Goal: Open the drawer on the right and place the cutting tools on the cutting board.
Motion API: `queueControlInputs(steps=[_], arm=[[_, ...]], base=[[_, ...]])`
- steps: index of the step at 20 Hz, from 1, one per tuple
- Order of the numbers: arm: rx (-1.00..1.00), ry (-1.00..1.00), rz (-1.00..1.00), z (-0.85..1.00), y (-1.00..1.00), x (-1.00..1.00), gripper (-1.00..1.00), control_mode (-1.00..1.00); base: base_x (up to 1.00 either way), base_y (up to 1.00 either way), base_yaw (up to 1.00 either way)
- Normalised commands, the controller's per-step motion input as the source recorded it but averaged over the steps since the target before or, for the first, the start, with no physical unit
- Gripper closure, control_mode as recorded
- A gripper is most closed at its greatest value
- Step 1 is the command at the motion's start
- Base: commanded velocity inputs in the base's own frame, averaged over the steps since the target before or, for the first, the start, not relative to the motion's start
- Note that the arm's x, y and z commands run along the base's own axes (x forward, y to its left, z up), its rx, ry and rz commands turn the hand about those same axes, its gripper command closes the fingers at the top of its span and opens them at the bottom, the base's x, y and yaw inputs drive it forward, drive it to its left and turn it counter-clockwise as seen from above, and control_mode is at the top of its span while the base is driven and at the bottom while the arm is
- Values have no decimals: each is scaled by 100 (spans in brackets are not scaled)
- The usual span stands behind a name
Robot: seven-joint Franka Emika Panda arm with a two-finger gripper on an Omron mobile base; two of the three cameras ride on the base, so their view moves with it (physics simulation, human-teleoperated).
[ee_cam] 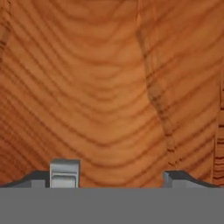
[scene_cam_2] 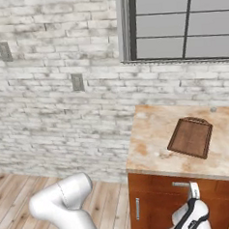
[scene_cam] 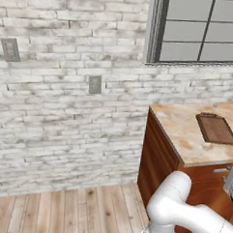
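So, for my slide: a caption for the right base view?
Open two-finger gripper at the orange-brown wooden drawer, below the dark brown cutting board.

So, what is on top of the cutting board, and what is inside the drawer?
The cutting board lies bare on the counter; nothing rests on it. The drawer is shut, so its inside is hidden. The open hand is at its handle.

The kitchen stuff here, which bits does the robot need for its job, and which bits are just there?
Needed: the drawer with its silver handle, the cutting board, the open gripper.
Just there: the window, wall outlets, the brick wall.
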Motion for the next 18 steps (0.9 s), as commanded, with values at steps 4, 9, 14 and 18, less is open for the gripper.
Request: queueControlInputs(steps=[4,9,14,18], arm=[[2,-16,0,0,-4,-18,-100,-100],[0,0,-3,0,26,14,-100,-100],[0,-4,-1,8,21,6,-100,-100],[0,-2,0,2,6,0,-100,-100]], base=[[0,0,0],[0,0,0],[0,0,0],[0,0,0]])
